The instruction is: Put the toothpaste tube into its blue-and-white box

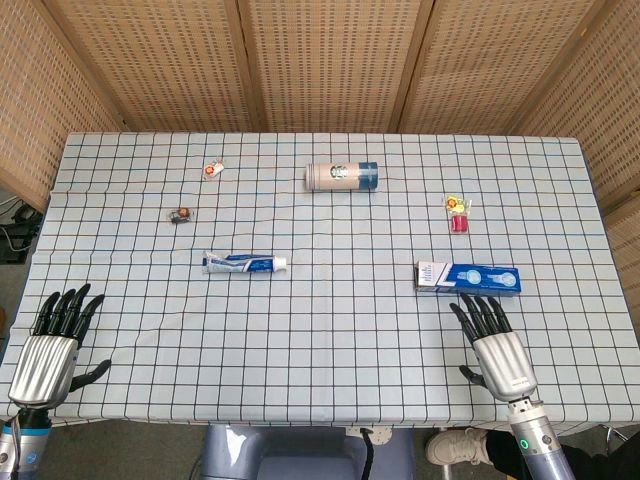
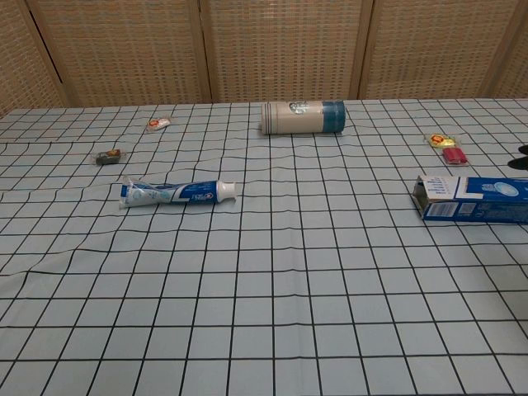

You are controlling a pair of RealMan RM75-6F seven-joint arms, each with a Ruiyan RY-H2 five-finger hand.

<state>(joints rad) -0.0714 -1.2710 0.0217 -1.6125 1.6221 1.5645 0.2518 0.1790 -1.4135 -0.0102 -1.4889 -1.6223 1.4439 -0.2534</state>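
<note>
The toothpaste tube (image 1: 245,263) (image 2: 176,193) lies flat left of the table's middle, its white cap pointing right. The blue-and-white box (image 1: 468,278) (image 2: 473,198) lies on its side at the right, its open end facing left toward the tube. My left hand (image 1: 55,340) hovers at the near left edge, fingers spread, holding nothing, far from the tube. My right hand (image 1: 492,343) hovers just in front of the box, fingers apart and empty. Only my right hand's fingertips show in the chest view.
A beige cylinder with a blue end (image 1: 341,176) (image 2: 303,116) lies on its side at the back centre. Small wrapped items sit at the back left (image 1: 212,169), left (image 1: 180,215) and right (image 1: 458,212). Wicker screens stand behind the checked tablecloth (image 1: 330,330).
</note>
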